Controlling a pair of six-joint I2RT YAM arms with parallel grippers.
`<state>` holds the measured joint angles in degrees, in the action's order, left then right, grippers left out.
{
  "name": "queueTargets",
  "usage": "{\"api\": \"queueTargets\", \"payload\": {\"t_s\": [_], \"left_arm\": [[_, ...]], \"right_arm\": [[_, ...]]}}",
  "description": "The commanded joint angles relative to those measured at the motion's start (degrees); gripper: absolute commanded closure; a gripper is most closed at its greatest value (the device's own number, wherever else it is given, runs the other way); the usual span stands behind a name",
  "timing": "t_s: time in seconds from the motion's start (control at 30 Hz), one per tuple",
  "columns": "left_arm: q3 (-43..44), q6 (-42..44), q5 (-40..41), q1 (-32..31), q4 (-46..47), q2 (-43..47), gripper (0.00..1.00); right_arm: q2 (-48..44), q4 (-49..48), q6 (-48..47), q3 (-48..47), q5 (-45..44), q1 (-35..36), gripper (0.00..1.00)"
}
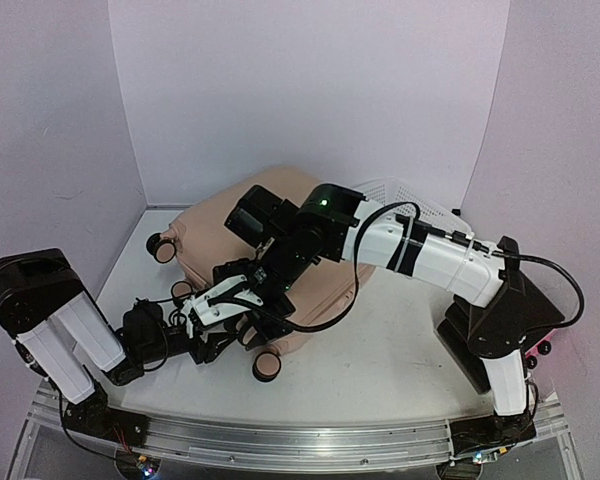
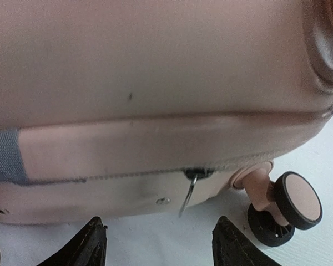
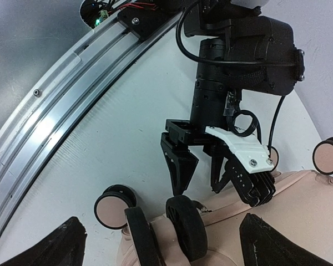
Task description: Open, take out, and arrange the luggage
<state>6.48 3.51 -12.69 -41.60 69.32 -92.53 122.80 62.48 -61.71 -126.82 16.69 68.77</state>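
Pink hard shell fills my left wrist view: the suitcase lies flat and closed on the desk. Its near edge sits just ahead of the left gripper, whose jaws stand wide apart on either side of the dangling metal zipper pull without touching it. My right gripper hangs above that same corner, fingers spread wide, holding nothing. The desk is white and the walls pale lilac, with a white mesh basket behind the case. I see a smooth rounded shell, pink-and-black double wheels and a grooved metal rail along the desk's near edge.
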Motion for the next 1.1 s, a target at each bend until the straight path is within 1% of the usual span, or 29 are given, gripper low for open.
{"api": "queueTargets", "payload": {"t_s": [0.0,0.1,0.17,0.37,0.47,0.57,0.67,0.9,1.07], "left_arm": [[2.6,3.9,0.4,-0.4,11.4,-0.4,0.34],[4.0,4.7,-1.3,-0.4,11.3,-0.6,0.35],[5.1,4.7,-2.6,-0.5,11.3,-1.6,0.38],[5.7,4.3,-2.4,-1.0,11.3,-4.0,0.45],[5.7,4.1,-2.1,-1.1,11.3,-4.2,0.52],[6.3,3.4,-1.8,-1.3,11.4,-4.4,0.57],[6.9,2.7,-2.3,-1.5,11.4,-4.6,0.68],[6.5,1.2,-1.4,-1.7,11.9,-4.6,0.77],[5.6,0.8,-0.3,-1.7,12.1,-3.0,0.85]], "right_arm": [[-2.1,-0.5,1.1,0.1,-0.3,0.2,0.02],[-2.5,-0.8,1.1,0.8,-0.8,0.2,0.02],[-2.8,-1.1,1.2,1.0,-0.7,0.3,0.02],[-3.2,-1.9,1.5,1.2,-0.3,0.2,0.02],[-3.1,-3.1,1.7,2.0,-0.3,0.2,0.04],[-2.5,-4.0,1.7,2.3,-0.3,0.3,0.06],[-1.6,-4.2,0.7,2.0,-1.1,0.5,0.08],[-0.2,-4.1,-1.3,2.1,-5.7,0.5,0.10],[0.2,-2.5,-2.9,2.9,-6.3,0.5,0.10]]}}
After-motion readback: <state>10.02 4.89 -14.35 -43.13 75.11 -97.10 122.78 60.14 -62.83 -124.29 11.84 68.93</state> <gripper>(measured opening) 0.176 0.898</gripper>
